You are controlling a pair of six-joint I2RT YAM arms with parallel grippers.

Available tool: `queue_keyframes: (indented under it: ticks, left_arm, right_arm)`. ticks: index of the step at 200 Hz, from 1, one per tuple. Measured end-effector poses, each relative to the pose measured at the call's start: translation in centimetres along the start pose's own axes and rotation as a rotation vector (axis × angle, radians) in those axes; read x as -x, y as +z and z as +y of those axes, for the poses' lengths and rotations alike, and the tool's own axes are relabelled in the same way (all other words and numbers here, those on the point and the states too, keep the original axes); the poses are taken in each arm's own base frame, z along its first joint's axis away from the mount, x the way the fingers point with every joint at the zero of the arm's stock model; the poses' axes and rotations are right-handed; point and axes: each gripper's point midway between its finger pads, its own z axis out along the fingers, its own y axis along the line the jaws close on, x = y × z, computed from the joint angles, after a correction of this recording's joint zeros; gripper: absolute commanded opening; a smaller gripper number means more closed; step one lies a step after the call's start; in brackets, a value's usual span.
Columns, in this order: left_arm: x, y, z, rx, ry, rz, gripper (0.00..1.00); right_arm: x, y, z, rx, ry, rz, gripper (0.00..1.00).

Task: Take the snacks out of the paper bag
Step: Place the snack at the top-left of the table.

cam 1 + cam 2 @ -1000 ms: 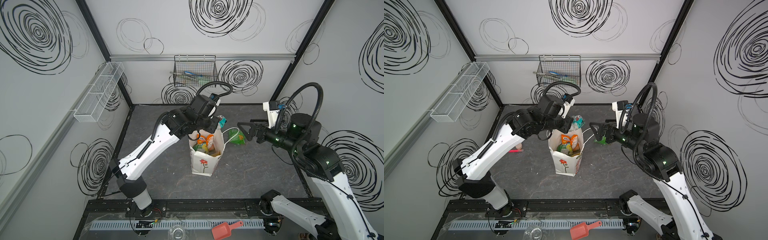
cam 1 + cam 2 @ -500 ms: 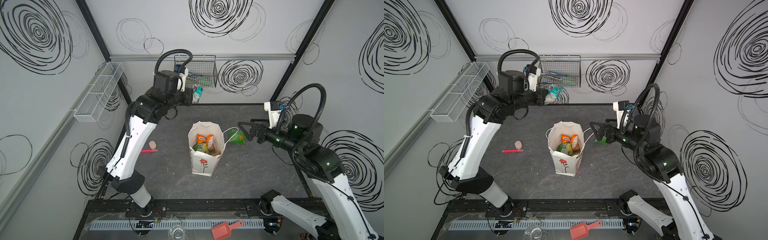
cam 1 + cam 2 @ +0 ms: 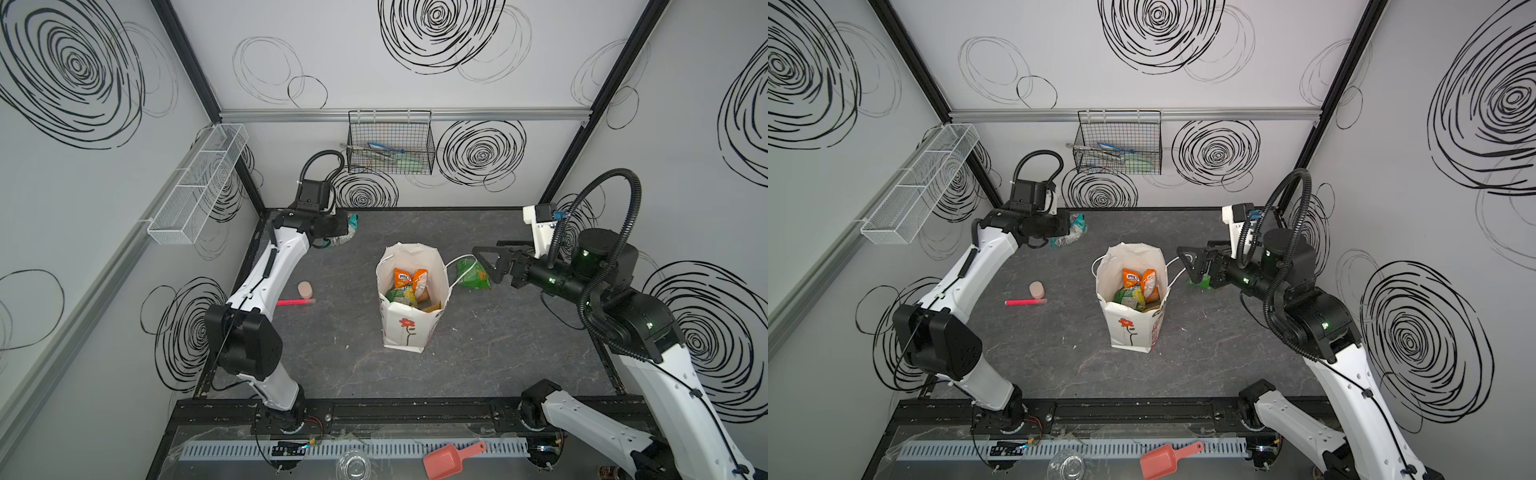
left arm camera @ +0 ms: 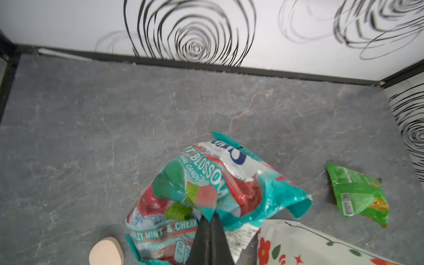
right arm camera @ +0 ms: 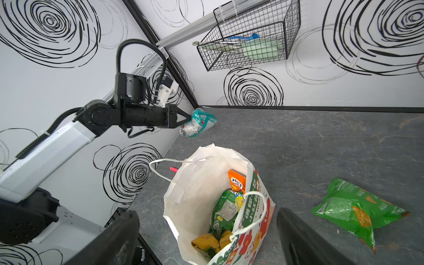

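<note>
Lowered to ten o'clock, left gripper (image 4: 210,218) pinches crinkly teal-white foil packet (image 4: 206,183), release pending; right gripper (image 3: 483,264), spread, faces white flower-printed paper bag (image 3: 405,332).

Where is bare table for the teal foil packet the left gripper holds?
Bare: grey table between white flowered paper bag and back wall; also bag to front rail. Crowded: green foil packet right of bag; pink marker, beige pad left.
</note>
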Motion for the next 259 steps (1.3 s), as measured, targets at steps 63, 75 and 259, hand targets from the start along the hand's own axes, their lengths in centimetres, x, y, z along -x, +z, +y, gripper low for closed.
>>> queue_keyframes:
  ticks: [63,75,259]
  left_arm:
    - [-3.7,6.6,3.7,0.037,-0.055,0.054,0.0]
    - [-4.4,8.0,4.0,0.04,-0.057,0.069,0.0]
    - [4.6,-4.6,-4.0,-0.19,-0.014,-0.224,0.69]
  right_arm:
    - [-0.7,0.5,-0.1,0.011,0.019,0.019,0.97]
    - [-0.9,0.6,-0.2,0.01,0.022,0.025,0.97]
    - [-1.6,1.4,-0.6,0.009,0.028,0.038,0.97]
